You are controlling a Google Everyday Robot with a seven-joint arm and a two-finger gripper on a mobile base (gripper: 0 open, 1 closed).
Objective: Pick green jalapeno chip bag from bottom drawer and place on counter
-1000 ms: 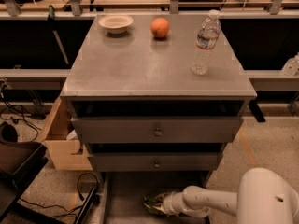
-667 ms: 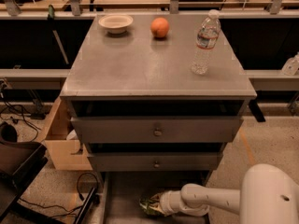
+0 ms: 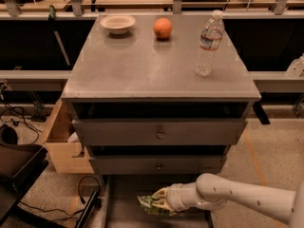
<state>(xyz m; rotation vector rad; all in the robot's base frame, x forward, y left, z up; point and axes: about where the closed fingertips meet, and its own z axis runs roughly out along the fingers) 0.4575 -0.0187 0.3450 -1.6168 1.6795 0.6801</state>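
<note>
The green jalapeno chip bag (image 3: 151, 206) is held in my gripper, being lifted from the open bottom drawer (image 3: 124, 198), a crinkled green patch at the frame's lower middle. My gripper (image 3: 160, 201) reaches in from the right on a white arm and sits right on the bag's right side, partly covering it. The counter (image 3: 142, 65) is the broad grey cabinet top above, well away from the gripper.
On the counter stand a white bowl (image 3: 118, 23), an orange (image 3: 162, 28) and a clear water bottle (image 3: 208, 42). Two knobbed grey drawers (image 3: 159, 133) sit above the bottom drawer. A cardboard box (image 3: 59, 141) and cables lie on the floor at left.
The gripper and arm have moved up from the bottom drawer, and the green bag still shows at the gripper's tip.
</note>
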